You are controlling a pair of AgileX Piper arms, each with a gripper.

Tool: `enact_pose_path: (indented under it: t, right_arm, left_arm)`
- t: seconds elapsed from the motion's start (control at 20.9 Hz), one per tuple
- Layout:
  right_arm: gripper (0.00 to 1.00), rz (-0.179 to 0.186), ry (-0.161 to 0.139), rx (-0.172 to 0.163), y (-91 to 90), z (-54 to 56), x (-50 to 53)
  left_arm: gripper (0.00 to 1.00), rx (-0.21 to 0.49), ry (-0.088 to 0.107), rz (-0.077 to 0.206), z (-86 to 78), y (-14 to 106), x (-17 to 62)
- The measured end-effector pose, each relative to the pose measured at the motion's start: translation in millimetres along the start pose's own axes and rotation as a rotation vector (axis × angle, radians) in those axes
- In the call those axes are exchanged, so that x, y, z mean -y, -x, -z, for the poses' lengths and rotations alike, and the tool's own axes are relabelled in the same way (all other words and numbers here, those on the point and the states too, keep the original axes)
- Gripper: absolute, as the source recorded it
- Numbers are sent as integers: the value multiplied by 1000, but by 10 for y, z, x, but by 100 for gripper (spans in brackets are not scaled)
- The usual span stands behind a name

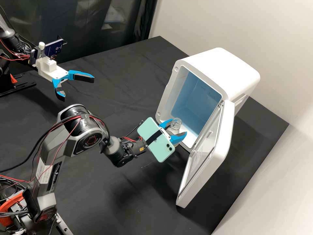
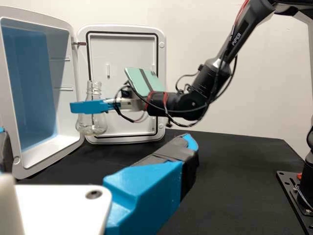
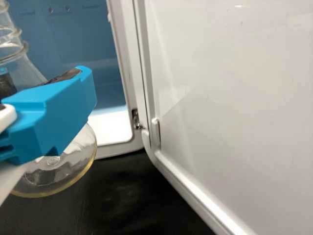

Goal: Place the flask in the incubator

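Right jaws are pinching the clear flask (image 1: 176,123) just below its neck, holding it upright at the mouth of the white incubator (image 1: 228,68), base just outside the front lip, beside the swung-open door (image 1: 208,153). Left jaws are hanging spread above the black tabletop (image 1: 130,71), well apart from the incubator.

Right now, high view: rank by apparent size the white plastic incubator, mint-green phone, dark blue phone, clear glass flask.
1. white plastic incubator
2. mint-green phone
3. dark blue phone and clear glass flask look alike; the flask is partly hidden in the right gripper, so unranked.
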Motion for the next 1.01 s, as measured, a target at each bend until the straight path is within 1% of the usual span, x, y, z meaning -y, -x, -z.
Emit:
enact_pose_path:
  t: [0.05,0.14,0.24,0.34,0.48,0.57,0.62,0.72,0.77,0.86,1.01]
  right_arm:
    - [0,-8,-8,2,-42,28,-25]
    - [0,-11,-11,-3,-149,96,-72]
    - [0,-16,-26,4,-265,168,-101]
    - [0,-22,-21,9,-398,221,-112]
    - [0,-14,-17,43,-554,274,-120]
    - [0,-12,-29,56,-636,331,-118]
    - [0,-8,-27,64,-670,349,-109]
    - [0,-16,-29,67,-752,418,-116]
    - [0,-13,-20,67,-802,441,-89]
    - [0,-10,-5,79,-897,473,-71]
    - [0,15,16,109,-1038,510,-10]
  left_arm:
    - [100,0,0,0,0,0,0]
    - [100,2,0,1,-4,-1,1]
    - [100,14,0,4,-24,-8,7]
    - [100,22,1,6,-39,-12,12]
    - [100,30,2,10,-53,-18,19]
    - [100,40,4,16,-69,-25,30]
    - [100,44,5,18,-76,-28,35]
    - [100,45,8,22,-73,-37,42]
    - [100,44,9,24,-69,-42,46]
    - [100,44,9,22,-58,-66,37]
    - [100,49,15,30,-68,-75,55]
